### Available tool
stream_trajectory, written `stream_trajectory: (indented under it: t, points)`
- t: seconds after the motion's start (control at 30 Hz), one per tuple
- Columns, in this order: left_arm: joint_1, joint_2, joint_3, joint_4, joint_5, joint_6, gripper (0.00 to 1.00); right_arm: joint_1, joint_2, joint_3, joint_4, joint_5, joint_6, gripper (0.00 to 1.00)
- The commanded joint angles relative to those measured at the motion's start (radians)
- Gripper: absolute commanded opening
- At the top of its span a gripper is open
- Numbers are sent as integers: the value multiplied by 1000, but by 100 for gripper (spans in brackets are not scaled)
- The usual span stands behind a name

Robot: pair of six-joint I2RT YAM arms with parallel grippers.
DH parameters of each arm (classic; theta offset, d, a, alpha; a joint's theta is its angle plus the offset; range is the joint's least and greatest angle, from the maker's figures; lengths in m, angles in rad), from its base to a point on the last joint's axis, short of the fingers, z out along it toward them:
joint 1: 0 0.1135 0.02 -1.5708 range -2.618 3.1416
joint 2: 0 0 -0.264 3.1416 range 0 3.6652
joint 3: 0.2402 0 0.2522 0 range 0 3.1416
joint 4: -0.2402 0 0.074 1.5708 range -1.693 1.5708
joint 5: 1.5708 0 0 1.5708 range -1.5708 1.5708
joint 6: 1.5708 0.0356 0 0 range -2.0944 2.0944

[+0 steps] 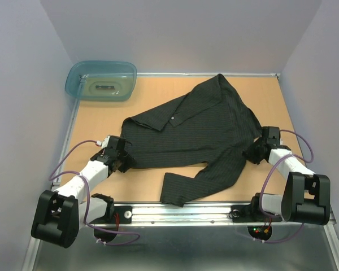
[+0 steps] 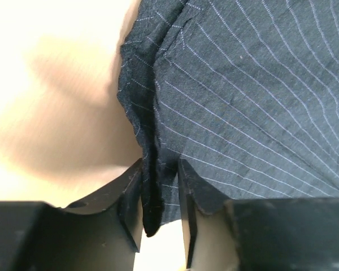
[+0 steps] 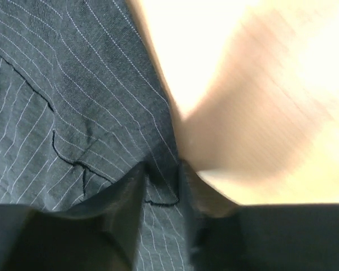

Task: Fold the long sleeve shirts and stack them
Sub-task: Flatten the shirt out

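Notably, the hazards read from left to right. At the left hand [image 2: 160, 195], only a narrow folded edge of the shirt [image 1: 203, 127] sits between the fingers, so a quick lift or sideways pull would probably strip the cloth out.

Between the two hands the shirt lies rumpled and askew on the counter [image 1: 101, 121]. Its collar lies beyond both hands, and one sleeve trails inward of the right hand [image 3: 161, 180], back toward the arm bases. An uneven pull would likely skew the body further, and the trailing sleeve could drag or bunch underneath.

At the right hand the bite is likewise shallow, taken on a seamed edge, and carries the same risk of slipping. The teal tub [image 1: 73, 84], well beyond the left hand at the far corner, seems out of harm's way.

Hand state: the left hand is nearly closed, pinching the shirt's edge fold, with both fingers touching cloth. The right hand is also nearly closed, gripping the opposite edge.
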Motion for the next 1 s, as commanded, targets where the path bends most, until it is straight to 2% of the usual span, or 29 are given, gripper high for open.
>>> stream_trajectory:
  t: [0.0, 0.07, 0.1, 0.13, 0.23, 0.6, 0.97]
  points:
    - [5, -27, 30, -49, -16, 36, 31, -1, 6, -33, -36, -14, -2, 21]
    - [5, -46, 45, -86, -47, 45, 27, -2, -17, -16, -46, -5, -3, 7]
    - [5, -57, 56, -101, -59, 49, 21, -4, -27, -9, -57, -2, -7, 1]
    - [5, -70, 71, -114, -72, 59, 19, -7, -39, 4, -82, -2, -7, 0]
    - [6, -84, 106, -172, -119, 74, 13, -14, -66, 47, -138, 3, -17, 1]
    - [22, -121, 177, -264, -174, 89, 15, -25, -175, 209, -319, 31, -80, 0]
    - [91, 3, 229, -187, -187, 137, 18, -27, -19, 406, -298, 72, -97, 1]
